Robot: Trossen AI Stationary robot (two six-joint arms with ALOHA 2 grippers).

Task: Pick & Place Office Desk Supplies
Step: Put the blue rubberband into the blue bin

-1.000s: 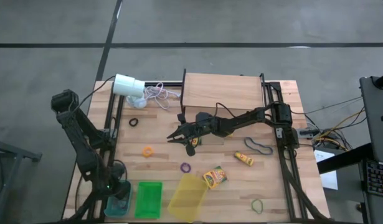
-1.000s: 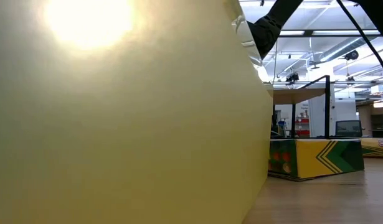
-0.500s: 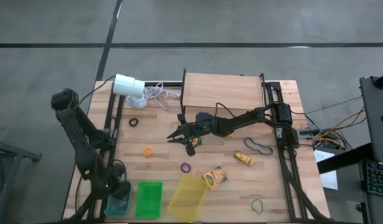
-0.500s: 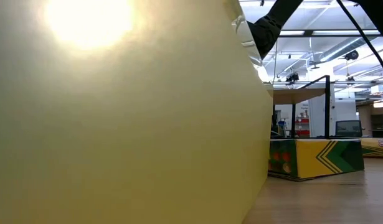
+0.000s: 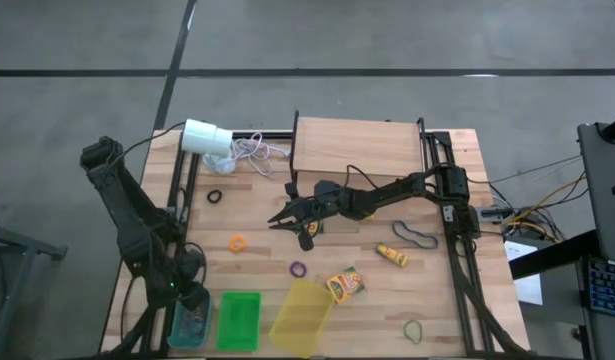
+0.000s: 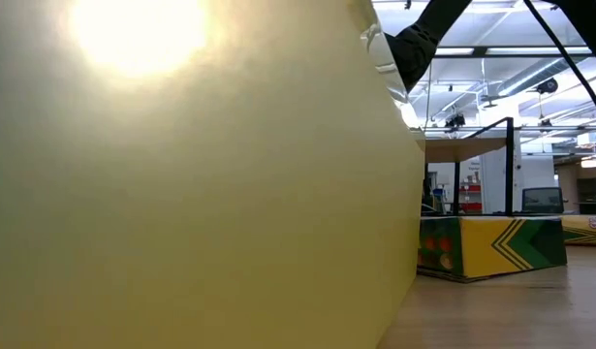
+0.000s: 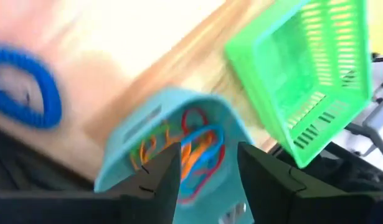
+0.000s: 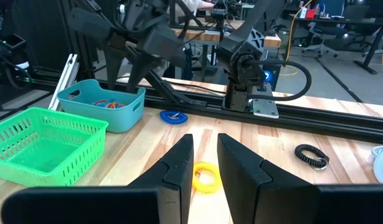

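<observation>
My left pincer (image 7: 200, 171), fingers apart and empty, hangs above the teal bin (image 7: 172, 118) of rubber bands (image 7: 194, 146); I should lift clear without snagging its rim

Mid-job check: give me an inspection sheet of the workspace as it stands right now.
Surface: wooden table, raised wooden board at the back.
Job's things: teal bin holds bands; green basket and yellow bin beside it; loose orange band, purple band, black band, crayon box, yellow packet.
Clutter: white cylinder.
Grippers: left tool open above the teal bin; right tool nearly closed mid-table.
Cables: white cord by the cylinder.
Surroundings: grey floor.
</observation>
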